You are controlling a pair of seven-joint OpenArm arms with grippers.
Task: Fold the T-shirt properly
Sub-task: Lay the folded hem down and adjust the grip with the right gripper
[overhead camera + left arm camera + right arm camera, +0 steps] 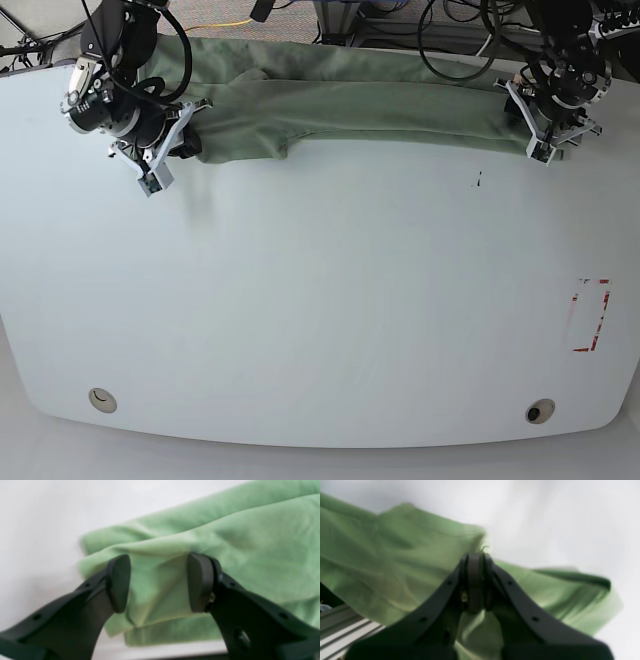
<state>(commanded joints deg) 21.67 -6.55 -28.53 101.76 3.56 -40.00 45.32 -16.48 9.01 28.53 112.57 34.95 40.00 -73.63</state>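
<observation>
At 10 to 2 o'clock on the white worktop (350,300), in the base view, lies the shirt (370,110), stretched in a long, layered band along the far edge. Left jaws (160,583): at 2 o'clock, wide apart above the shirt's end; no grip observed. Right jaws (481,582): at 10 o'clock, closed on a pinch of shirt. Fabric beside them creased.

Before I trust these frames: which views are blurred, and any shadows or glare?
Left wrist: T-shirt edges soft, left gripper fingers a bit soft too. Right wrist: blurred as well, T-shirt and right gripper both soft, gripper dark with little detail. Base: sharper overall, faint soft shadow on the white tabletop below the right gripper, no strong glare.
</observation>
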